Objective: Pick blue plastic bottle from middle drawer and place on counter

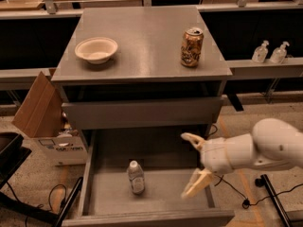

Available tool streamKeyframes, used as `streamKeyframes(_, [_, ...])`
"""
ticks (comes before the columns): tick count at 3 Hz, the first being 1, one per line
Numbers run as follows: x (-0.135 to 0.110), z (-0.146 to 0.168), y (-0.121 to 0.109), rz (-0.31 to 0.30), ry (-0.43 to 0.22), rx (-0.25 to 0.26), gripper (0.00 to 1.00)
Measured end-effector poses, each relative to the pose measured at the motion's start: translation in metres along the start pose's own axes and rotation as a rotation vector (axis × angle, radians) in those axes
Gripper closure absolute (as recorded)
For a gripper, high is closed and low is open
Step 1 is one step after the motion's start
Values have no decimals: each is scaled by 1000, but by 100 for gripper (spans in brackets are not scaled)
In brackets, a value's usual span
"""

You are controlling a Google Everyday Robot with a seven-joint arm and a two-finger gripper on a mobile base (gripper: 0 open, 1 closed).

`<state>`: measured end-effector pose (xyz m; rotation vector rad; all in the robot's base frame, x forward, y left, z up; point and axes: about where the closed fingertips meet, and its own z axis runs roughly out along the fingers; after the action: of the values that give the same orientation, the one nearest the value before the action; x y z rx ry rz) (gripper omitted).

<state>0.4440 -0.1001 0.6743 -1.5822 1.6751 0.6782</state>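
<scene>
The blue plastic bottle (136, 176), clear with a white cap, stands on the floor of the open middle drawer (156, 200), left of its centre. My gripper (193, 164) is open and empty, with one pale finger (191, 138) above the other (196, 185). It hangs over the right part of the drawer, about a hand's width to the right of the bottle and not touching it. The grey counter (147, 46) is the cabinet's top, above the drawers.
On the counter stand a white bowl (96, 49) at the left and a gold-brown can (191, 47) at the right. A cardboard box (40, 112) leans at the cabinet's left. Two pump bottles (270, 52) stand on a ledge at the right. Cables lie on the floor.
</scene>
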Motion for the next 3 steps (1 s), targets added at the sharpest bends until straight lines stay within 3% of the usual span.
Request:
streamKeyframes(1, [3, 73, 13, -27, -105, -30, 0])
streamKeyframes(2, [5, 126, 16, -47, -156, -17, 0])
streamKeyframes(3, [14, 171, 8, -46, -152, 8, 0])
